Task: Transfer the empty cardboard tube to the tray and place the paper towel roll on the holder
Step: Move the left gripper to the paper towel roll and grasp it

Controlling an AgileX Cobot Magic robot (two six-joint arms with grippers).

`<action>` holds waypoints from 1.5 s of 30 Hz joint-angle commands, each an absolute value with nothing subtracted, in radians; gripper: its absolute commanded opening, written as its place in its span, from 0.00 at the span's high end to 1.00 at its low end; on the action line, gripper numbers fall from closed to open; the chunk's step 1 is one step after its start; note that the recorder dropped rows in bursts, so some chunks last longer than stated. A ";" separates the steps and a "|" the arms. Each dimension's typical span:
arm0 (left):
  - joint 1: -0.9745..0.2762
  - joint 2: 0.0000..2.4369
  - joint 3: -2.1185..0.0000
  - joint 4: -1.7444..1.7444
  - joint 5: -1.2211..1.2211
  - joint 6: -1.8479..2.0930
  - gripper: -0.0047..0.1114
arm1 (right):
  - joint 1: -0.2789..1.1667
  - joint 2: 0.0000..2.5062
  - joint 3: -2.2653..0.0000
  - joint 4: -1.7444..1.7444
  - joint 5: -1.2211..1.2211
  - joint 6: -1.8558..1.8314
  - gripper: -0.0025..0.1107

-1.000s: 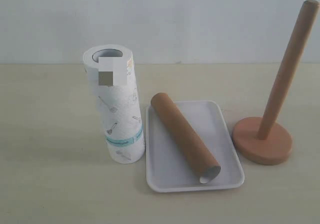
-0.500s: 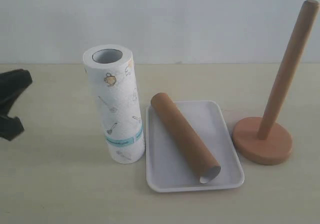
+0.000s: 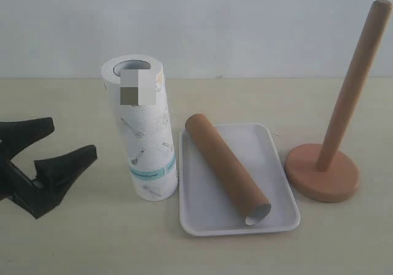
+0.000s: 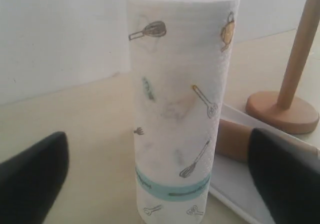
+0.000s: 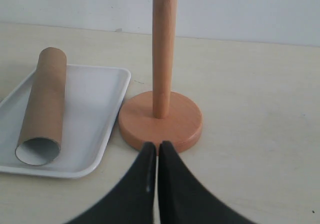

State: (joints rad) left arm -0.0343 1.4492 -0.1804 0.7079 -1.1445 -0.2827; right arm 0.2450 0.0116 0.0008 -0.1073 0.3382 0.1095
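Note:
The paper towel roll (image 3: 142, 134) stands upright on the table, just left of the tray (image 3: 270, 158). The empty cardboard tube (image 3: 226, 166) lies slantwise inside the tray. The holder (image 3: 322, 172) stands to the right with its dowel (image 3: 356, 78) bare. My left gripper (image 3: 73, 140) is open, its tips pointing at the roll from the left, a short gap away. In the left wrist view the roll (image 4: 180, 109) fills the space ahead between the spread fingers (image 4: 285, 179). My right gripper (image 5: 157, 146) is shut and empty, in the air well short of the holder; it is outside the exterior view.
A pale wall (image 3: 196, 23) runs along the back of the beige table (image 3: 73, 238). The right wrist view also shows the tube (image 5: 42, 104) in the tray (image 5: 95, 109) beside the holder.
My left gripper came in from the left edge toward the roll and its jaws spread open. The roll, tube, tray and holder have not moved.

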 commanded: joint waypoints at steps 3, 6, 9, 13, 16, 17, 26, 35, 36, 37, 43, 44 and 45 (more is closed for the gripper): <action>-0.032 1.544 -0.198 0.749 -1.221 -0.271 0.07 | 0.239 0.009 0.000 -0.114 0.334 0.109 0.97; -0.032 1.598 -0.227 0.751 -1.221 -0.271 0.07 | 0.240 0.009 0.000 -0.114 0.334 0.111 0.97; -0.032 1.668 -0.267 0.763 -1.221 -0.271 0.07 | 0.240 0.009 0.000 -0.114 0.334 0.111 0.97; -0.032 1.740 -0.319 0.783 -1.221 -0.269 0.07 | 0.240 0.009 0.000 -0.114 0.334 0.111 0.97; -0.032 1.780 -0.354 0.819 -1.221 -0.269 0.07 | 0.240 0.009 0.000 -0.114 0.334 0.111 0.97; -0.032 1.791 -0.366 0.837 -1.221 -0.269 0.07 | 0.240 0.009 0.000 -0.114 0.334 0.111 0.97; -0.081 1.816 -0.436 0.876 -1.221 -0.275 0.07 | 0.240 0.009 0.000 -0.114 0.334 0.111 0.97; -0.185 1.832 -0.545 0.748 -1.221 -0.275 0.07 | 0.240 0.009 0.000 -0.114 0.334 0.111 0.97; -0.192 1.836 -0.558 0.748 -1.221 -0.275 0.07 | 0.240 0.009 0.000 -0.114 0.334 0.111 0.97; -0.200 1.847 -0.573 0.748 -1.221 -0.275 0.07 | 0.240 0.009 0.000 -0.114 0.334 0.111 0.97; -0.221 1.900 -0.632 0.747 -1.221 -0.275 0.07 | 0.240 0.009 0.000 -0.114 0.334 0.111 0.97; -0.221 1.906 -0.634 0.740 -1.221 -0.275 0.09 | 0.240 0.009 0.000 -0.114 0.334 0.111 0.97; -0.221 1.908 -0.635 0.734 -1.221 -0.275 0.11 | 0.240 0.009 0.000 -0.114 0.334 0.111 0.97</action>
State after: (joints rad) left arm -0.2147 1.8950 -0.6250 0.7566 -1.2110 -0.2744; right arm 0.2426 0.0116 0.0008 -0.1073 0.3382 0.1095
